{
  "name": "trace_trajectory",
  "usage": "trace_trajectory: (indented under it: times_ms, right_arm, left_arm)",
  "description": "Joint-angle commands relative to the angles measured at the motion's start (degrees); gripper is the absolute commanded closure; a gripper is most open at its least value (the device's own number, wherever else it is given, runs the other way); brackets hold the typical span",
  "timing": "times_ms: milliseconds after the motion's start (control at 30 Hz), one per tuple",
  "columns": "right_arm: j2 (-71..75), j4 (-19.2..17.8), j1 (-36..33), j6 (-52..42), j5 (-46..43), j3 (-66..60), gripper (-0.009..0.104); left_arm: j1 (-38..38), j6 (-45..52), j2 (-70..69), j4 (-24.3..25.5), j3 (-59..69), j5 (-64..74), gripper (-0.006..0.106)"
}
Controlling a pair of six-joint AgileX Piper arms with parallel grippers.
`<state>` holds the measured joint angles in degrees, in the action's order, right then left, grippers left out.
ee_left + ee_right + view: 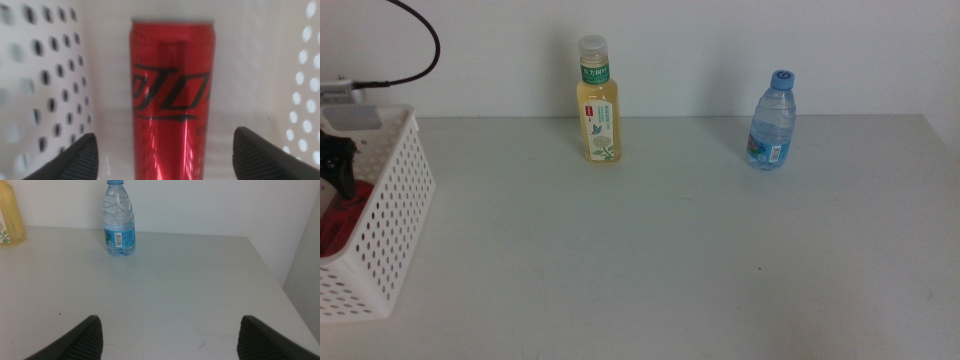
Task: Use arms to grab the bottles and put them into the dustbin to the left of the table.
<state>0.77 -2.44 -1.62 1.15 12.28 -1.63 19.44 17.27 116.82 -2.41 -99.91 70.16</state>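
Observation:
My left gripper (165, 135) hangs open inside the white perforated dustbin (390, 220), and the red can (172, 100) lies between its spread jaws without touching them. From the middle view the left gripper (338, 165) is a dark shape over the dustbin, with the red can (334, 228) below it. The yellow-liquid bottle (599, 110) stands upright at the back centre of the table (670, 260). The clear blue-capped bottle (772, 125) stands at the back right. My right gripper (170, 319) is open and empty, well above the table, well short of the clear bottle (119, 222).
The dustbin's holed walls (45, 75) close in on both sides of the left gripper. A black cable (420, 35) arcs above the dustbin. The table's right edge (272, 275) runs close beside the right gripper. A white wall stands behind the bottles.

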Motion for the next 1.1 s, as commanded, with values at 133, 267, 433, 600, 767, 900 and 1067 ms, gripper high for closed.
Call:
trace_trajectory:
  times_ms: [133, 267, 433, 600, 767, 900, 1067]
  right_arm:
    - [1.21, -0.47, -0.1, -0.35, -4.1, 0.55, 0.001]
    - [1.21, -0.47, -0.1, -0.35, -4.1, 0.55, 0.001]
    - [1.21, -0.47, -0.1, -0.35, -4.1, 0.55, 0.001]
    - [1.21, -0.47, -0.1, -0.35, -4.1, 0.55, 0.001]
    - [1.21, -0.47, -0.1, -0.35, -4.1, 0.55, 0.001]
    - [1.21, -0.47, -0.1, -0.35, -4.1, 0.55, 0.001]
    - [1.21, -0.47, -0.1, -0.35, -4.1, 0.55, 0.001]
  left_arm:
    - [-2.02, -1.17, -8.46, -3.44, -2.93, 5.3, 0.007]
    - [-5.94, -5.09, -13.15, -4.15, -2.93, 4.16, 0.007]
    - [-11.04, -6.07, -19.71, -4.88, -2.88, 2.26, 0.007]
    - [-18.02, -6.07, -25.18, -3.74, -2.87, 1.55, 0.007]
    - [-24.95, -8.61, -28.17, -2.15, -2.55, 1.24, 0.007]
    - [-30.67, -13.87, -34.1, 0.78, 5.35, -8.34, 0.007]
    - [-36.39, -14.91, -45.97, 3.65, 23.36, -28.5, 0.007]
